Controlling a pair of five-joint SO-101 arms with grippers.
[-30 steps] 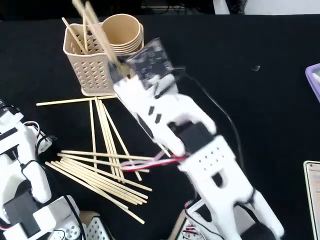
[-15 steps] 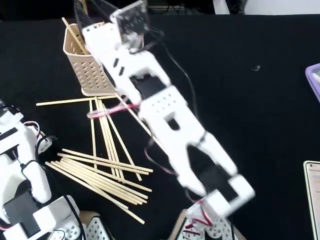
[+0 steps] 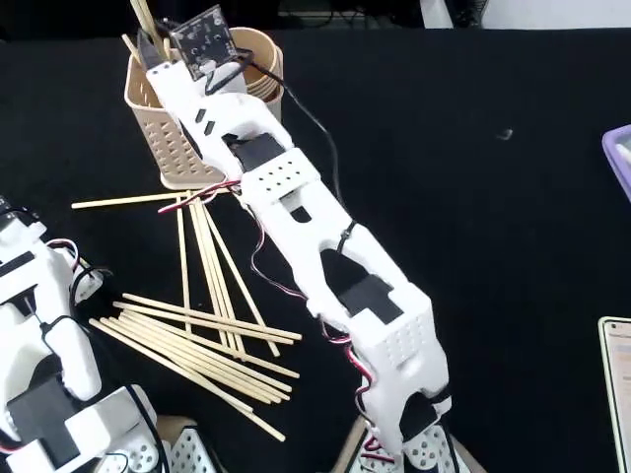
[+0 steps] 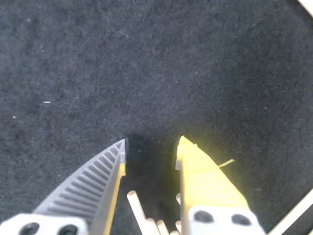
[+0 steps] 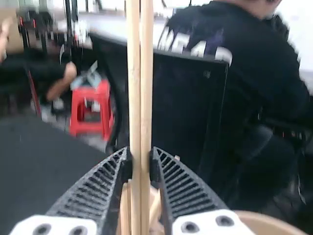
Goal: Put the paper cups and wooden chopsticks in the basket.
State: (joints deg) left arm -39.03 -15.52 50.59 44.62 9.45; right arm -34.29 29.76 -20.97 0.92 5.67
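Left gripper (image 4: 149, 147): jaws apart, above the black table (image 4: 146, 58).
Right gripper (image 5: 141, 155): closed on two wooden chopsticks (image 5: 139, 73), upper left, over the basket (image 3: 168, 148).
Loose chopsticks (image 3: 197, 340): lower left, on table.
Paper cups (image 3: 258, 54): stacked inside basket.

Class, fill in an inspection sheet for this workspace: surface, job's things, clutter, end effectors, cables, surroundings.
Surface: black cloth table.
Job's things: paper cups stacked inside the basket; loose chopsticks scattered on the cloth.
Clutter: purple object at the table's edge.
End effectors: right end effector shut on the held chopsticks, above the basket; left end effector open over the cloth.
Cables: red wire looping off the right arm.
Surroundings: red stool beyond the table.
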